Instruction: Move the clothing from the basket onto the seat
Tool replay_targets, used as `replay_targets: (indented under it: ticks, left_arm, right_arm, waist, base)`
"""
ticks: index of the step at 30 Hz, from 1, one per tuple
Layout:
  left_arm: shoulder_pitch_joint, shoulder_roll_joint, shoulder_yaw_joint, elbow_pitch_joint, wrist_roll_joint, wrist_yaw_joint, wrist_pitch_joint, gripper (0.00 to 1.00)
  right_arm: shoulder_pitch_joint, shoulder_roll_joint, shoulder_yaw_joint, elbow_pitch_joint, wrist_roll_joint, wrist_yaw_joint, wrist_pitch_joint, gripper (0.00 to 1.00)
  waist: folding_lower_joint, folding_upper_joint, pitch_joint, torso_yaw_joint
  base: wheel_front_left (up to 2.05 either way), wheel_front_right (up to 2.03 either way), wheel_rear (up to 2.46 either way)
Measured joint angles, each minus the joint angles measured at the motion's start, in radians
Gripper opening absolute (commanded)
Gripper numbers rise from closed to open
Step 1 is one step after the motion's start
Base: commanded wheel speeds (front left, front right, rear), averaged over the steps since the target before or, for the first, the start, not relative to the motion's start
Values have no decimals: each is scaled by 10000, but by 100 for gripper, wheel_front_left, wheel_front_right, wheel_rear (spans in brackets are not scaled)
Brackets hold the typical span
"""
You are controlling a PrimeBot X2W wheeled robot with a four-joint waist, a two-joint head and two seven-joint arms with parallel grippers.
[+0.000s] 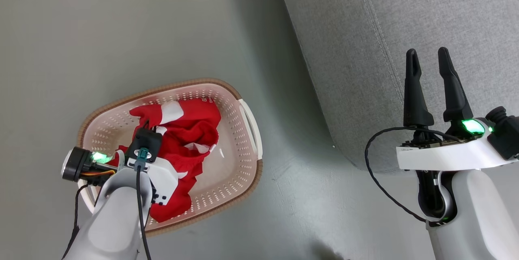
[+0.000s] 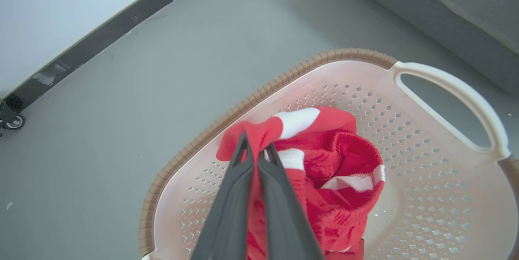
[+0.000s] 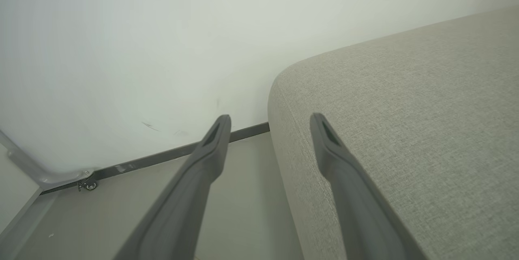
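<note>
Red clothing (image 1: 186, 138) with white trim lies bunched in the cream basket (image 1: 237, 162) on the floor at the lower left. In the left wrist view my left gripper (image 2: 256, 146) is shut on a fold of the clothing (image 2: 336, 158), red fabric pinched between its dark fingers, inside the basket (image 2: 425, 179). From the head, the left wrist body (image 1: 146, 150) covers those fingers. My right gripper (image 1: 427, 55) stands open and empty over the edge of the grey seat (image 1: 405, 29). The right wrist view shows its fingers (image 3: 211, 150) apart beside the seat (image 3: 405, 110) corner.
Grey floor (image 1: 101, 29) surrounds the basket, with a strip of floor between it and the seat. A pale wall (image 3: 142, 41) with a dark baseboard (image 2: 101, 37) runs behind. A small caster wheel (image 3: 90, 185) stands at the wall's foot.
</note>
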Motion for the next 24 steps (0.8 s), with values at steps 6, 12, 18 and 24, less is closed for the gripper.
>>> replay_targets:
  ticks: [6,12,18,24]
  left_arm:
    - [203,-50,69,-1110,-232,84,-2,0]
    - [489,-188,128,-2238,-393,96,-4,0]
    - [809,-207,196,-3231,-533,98,-15,0]
    - [1091,-203,263,-4044,-583,173,-54,0]
  right_arm:
    - [10,-4,13,104,-171,0,0,100]
    - [42,-8,-23,259,-366,0,0,100]
    - [91,-10,-84,316,-629,0,0,100]
    - [274,-13,-171,408,-788,0,0,100]
  waist:
    - [0,0,-401,214]
    - [0,0,-817,456]
    - [0,0,-1242,709]
    - [0,0,-1683,949]
  base:
    - [0,0,0]
    - [0,0,0]
    - [0,0,0]
    - [0,0,0]
